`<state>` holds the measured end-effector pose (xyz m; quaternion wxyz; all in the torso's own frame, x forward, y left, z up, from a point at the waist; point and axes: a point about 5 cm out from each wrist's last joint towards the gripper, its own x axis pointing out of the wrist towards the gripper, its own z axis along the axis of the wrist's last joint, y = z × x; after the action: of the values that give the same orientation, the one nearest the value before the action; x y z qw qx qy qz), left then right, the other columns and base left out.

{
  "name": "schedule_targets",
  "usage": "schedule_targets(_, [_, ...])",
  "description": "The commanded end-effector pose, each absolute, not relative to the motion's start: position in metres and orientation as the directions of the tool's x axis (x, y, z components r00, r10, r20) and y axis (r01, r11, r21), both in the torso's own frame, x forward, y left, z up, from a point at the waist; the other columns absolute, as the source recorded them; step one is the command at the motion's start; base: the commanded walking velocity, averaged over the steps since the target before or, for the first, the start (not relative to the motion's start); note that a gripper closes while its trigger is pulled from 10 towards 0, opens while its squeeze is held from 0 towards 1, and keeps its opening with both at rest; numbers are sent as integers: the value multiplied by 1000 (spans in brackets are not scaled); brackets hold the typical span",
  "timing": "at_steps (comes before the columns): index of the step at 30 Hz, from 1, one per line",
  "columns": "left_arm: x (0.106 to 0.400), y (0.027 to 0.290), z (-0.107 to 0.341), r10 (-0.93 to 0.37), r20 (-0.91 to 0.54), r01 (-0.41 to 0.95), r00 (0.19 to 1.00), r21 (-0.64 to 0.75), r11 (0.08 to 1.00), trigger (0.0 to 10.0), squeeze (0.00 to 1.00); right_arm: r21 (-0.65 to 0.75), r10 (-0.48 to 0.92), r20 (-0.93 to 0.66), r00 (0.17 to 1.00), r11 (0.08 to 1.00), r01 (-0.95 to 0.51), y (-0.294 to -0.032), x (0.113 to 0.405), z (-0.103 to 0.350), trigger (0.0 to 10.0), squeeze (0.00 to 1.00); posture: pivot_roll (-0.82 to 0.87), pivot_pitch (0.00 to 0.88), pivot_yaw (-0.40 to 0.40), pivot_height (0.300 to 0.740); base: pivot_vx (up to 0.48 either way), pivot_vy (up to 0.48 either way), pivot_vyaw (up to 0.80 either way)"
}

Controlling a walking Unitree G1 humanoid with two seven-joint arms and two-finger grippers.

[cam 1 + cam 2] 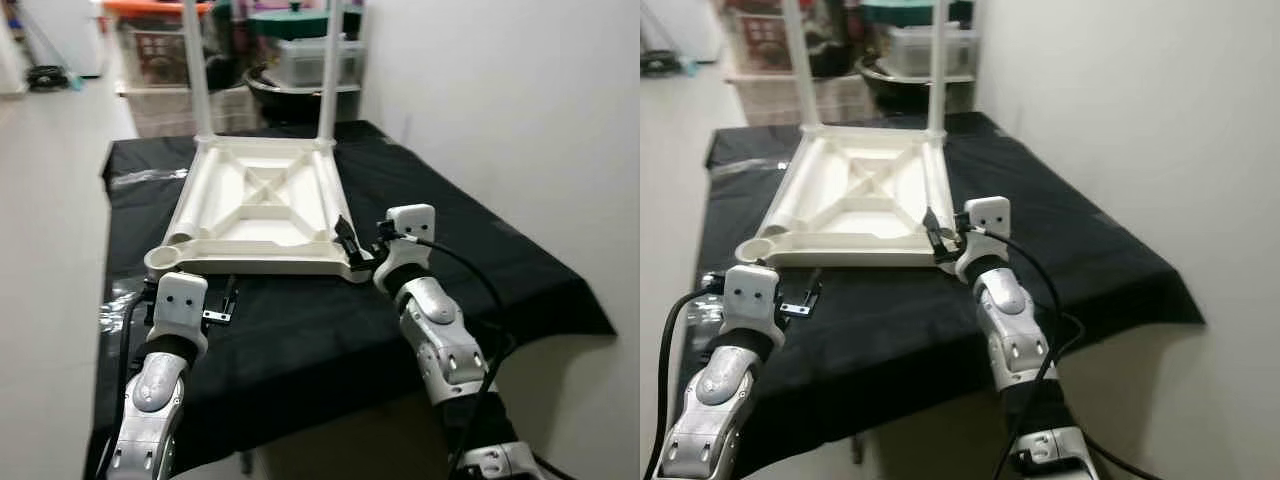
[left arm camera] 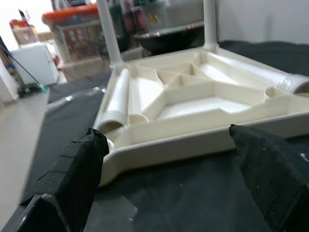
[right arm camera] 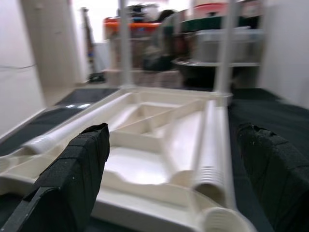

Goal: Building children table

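A white plastic tabletop (image 1: 258, 207) lies upside down on a table covered with a black cloth (image 1: 470, 260). Its ribbed underside faces up, with a cross of ribs in the middle. Two white legs stand up from its far corners, the left leg (image 1: 197, 70) and the right leg (image 1: 327, 70). Two more loose legs lie flat inside the tabletop, one along the left side (image 2: 118, 99) and one along the right side (image 3: 210, 145). The near left corner has an open round socket (image 1: 164, 262).

The right gripper (image 1: 352, 250) is at the near right corner of the tabletop, with its black fingers (image 3: 77, 169) spread wide apart and holding nothing. The corner sits just in front of it, very close or touching; I cannot tell which.

The left gripper (image 1: 226, 302) hovers over the black cloth just near of the tabletop's near edge, close to the left corner. Its fingers (image 2: 72, 179) are also spread wide and hold nothing. It is not touching the tabletop.

Behind the table, at the far end, there are plastic storage boxes (image 1: 160, 45) stacked up, one with an orange lid, and a dark round bowl (image 1: 290, 90). A pale wall (image 1: 500, 110) runs along the right side.
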<state>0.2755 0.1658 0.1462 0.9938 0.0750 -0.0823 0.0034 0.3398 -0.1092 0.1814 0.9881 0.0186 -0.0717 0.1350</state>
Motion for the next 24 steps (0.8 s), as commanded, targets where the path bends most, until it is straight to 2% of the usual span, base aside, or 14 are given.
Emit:
schedule_targets(1, [276,166,145,-3,167,-21,986,143,989,10000,0,-13,255,129,958,967,-255,-111,339,180,10000,0,93,0,-65,740,266,0,800])
schedule_targets(4, [277,165,145,-2,176,-21,984,133,991,10000,0,17,226,132,965,973,-230,-116,339,180,10000,0,86,0,-63,740,354,0,771])
schedule_targets(11, [278,167,147,16,188,-38,982,115,993,10000,0,14,193,123,973,980,-196,-121,338,178,10000,0,84,0,-65,740,480,0,0])
schedule_targets(15, [278,167,148,13,193,-36,981,116,993,10000,0,-31,180,116,977,984,-177,-121,338,176,10000,0,84,0,-65,740,480,0,0])
schedule_targets(21, [278,166,148,8,196,-32,981,118,992,10000,0,-93,176,145,974,982,-164,-124,338,182,10000,0,92,0,-70,740,95,0,0])
schedule_targets(23, [276,168,146,13,191,-36,982,121,992,10000,0,-197,236,164,958,959,-203,-126,337,186,10000,0,92,0,-70,740,0,0,0])
schedule_targets(24, [276,168,146,13,191,-36,982,121,992,10000,0,-197,236,164,958,959,-203,-126,337,186,10000,0,92,0,-70,740,0,0,0])
